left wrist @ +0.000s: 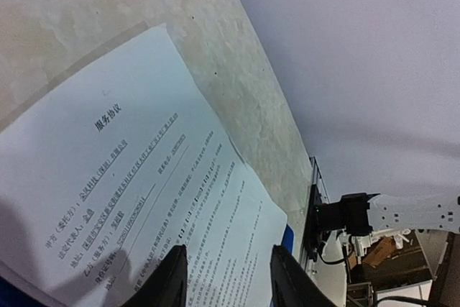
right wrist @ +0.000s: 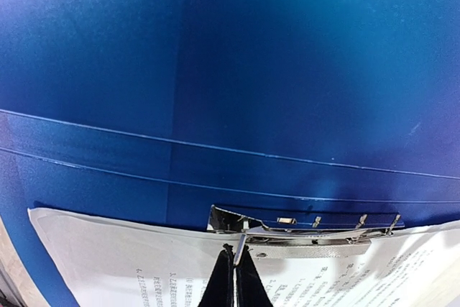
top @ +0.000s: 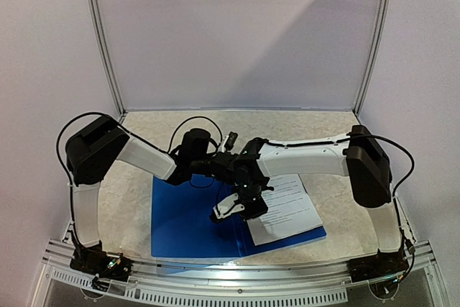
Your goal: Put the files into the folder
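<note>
Files: white printed paper sheets [top: 287,206], thin and flat, lying on the right half of the open folder, slightly askew, with one corner reaching past the folder's edge onto the table.
Print: lines of small black characters under a short heading; the sheet surface is smooth and matte.
Folder: bright blue plastic folder [top: 187,221], spread open flat near the front of the table; the inside is glossy, with straight crease lines along the spine.
Spine clip: shiny metal clip [right wrist: 309,246], long and narrow with a knurled bar, sitting at the left edge of the sheets.
Right gripper: the right gripper [right wrist: 234,271] has its dark fingers pressed together, tips right at a thin metal lever of the clip; whether the lever is pinched between them, I cannot tell.
Left gripper: the left gripper [left wrist: 228,271] has its fingers [left wrist: 169,282] partly spread just over the sheets, printed paper showing in the gap; nothing is gripped.
Table: beige table [top: 323,134] with a marbled stone pattern.
</note>
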Robot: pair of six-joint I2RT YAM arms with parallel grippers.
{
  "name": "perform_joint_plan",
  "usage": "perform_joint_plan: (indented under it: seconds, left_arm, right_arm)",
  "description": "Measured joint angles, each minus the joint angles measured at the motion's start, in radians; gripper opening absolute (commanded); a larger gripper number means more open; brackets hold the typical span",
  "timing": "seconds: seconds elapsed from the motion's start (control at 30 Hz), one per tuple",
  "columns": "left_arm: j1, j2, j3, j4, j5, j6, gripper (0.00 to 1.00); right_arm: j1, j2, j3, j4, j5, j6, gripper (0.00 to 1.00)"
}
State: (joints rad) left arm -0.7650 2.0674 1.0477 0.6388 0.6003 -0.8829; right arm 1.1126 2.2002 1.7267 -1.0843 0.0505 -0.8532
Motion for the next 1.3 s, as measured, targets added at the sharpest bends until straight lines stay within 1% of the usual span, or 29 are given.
perform_joint_plan:
  seconds: [0.23, 0.3, 0.57, 0.77, 0.93, 1.03, 1.3]
  left_arm:
    - [-0.031, 0.113, -0.056, 0.138, -0.002, -0.084, 0.37]
    - [-0.031, 0.145, -0.072, 0.185, -0.010, -0.108, 0.34]
    - [-0.037, 0.190, -0.074, 0.322, -0.021, -0.192, 0.29]
    - [-0.043, 0.228, -0.077, 0.444, -0.035, -0.251, 0.28]
    - [-0.044, 0.241, -0.077, 0.486, -0.040, -0.274, 0.28]
    - [-0.045, 0.245, -0.077, 0.498, -0.041, -0.280, 0.27]
    - [-0.047, 0.250, -0.076, 0.509, -0.044, -0.289, 0.27]
  right_arm:
    - [0.022, 0.035, 0.040, -0.040, 0.058, 0.000, 0.00]
    - [0.032, 0.042, 0.048, -0.052, 0.083, -0.001, 0.00]
    - [0.067, 0.102, 0.142, -0.133, 0.175, -0.006, 0.00]
    - [0.079, 0.109, 0.153, -0.144, 0.203, -0.016, 0.00]
    - [0.089, 0.108, 0.153, -0.143, 0.225, -0.018, 0.00]
    - [0.097, 0.108, 0.153, -0.142, 0.237, -0.020, 0.04]
    - [0.105, 0.108, 0.153, -0.138, 0.268, -0.027, 0.06]
